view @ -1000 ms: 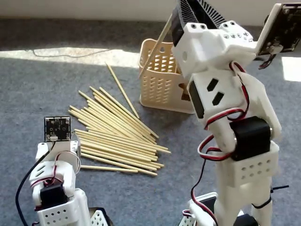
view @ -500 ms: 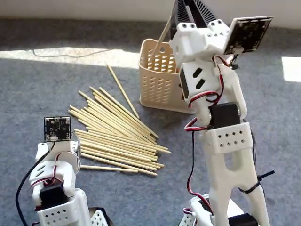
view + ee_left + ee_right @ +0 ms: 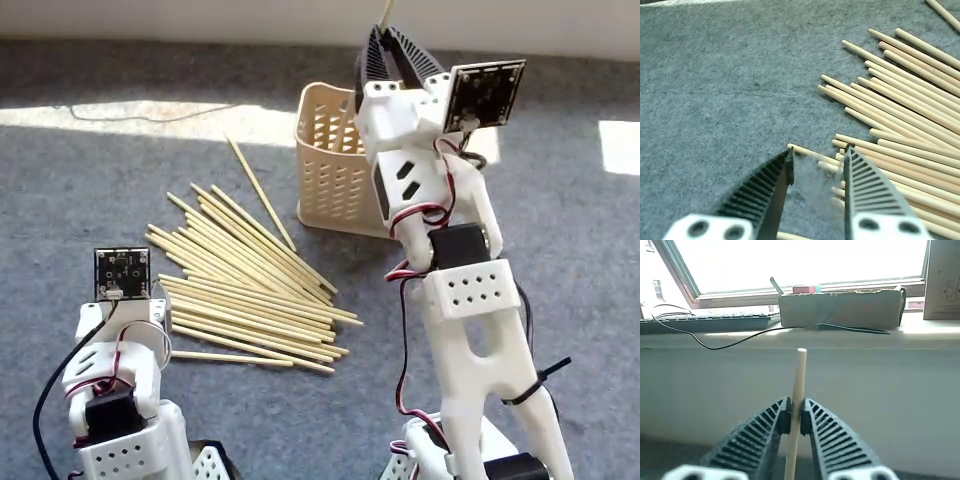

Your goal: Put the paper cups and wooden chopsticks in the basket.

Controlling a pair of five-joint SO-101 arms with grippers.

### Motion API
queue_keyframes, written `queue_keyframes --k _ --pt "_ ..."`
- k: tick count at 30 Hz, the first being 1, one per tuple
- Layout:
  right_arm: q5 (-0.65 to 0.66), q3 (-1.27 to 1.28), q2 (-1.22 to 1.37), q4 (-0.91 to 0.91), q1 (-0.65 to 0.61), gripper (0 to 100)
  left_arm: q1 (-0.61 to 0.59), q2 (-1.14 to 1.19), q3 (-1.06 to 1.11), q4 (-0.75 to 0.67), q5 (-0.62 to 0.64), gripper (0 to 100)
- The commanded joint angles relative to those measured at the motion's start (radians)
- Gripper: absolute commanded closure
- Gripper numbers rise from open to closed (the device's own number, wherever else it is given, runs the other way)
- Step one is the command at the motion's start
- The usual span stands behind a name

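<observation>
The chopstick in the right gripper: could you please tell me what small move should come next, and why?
Probably open the right gripper to drop the chopstick: it is clamped upright and, in the high view, appears to sit over the basket.

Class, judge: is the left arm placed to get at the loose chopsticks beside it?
Probably yes: the left arm holds its open jaws over the ends of the nearest chopsticks, with nothing between.

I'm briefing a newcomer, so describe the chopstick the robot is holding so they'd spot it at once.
Find the cream basket at the far side of the grey carpet. By its rim the right gripper is shut on one chopstick. Unlike the pile lying flat on the carpet, this one is held up off it.
</observation>
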Motion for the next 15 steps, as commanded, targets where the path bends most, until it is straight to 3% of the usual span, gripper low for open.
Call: queue_keyframes --k 1,15 --pt "0.011 -0.012 -0.013 0.076 0.012 85.9 -0.012 -0.007 -0.008 -0.021 0.003 84" --pt "0.012 -0.090 -0.272 0.572 -0.038 85.3 -0.012 -0.007 -0.008 -0.021 0.003 84"
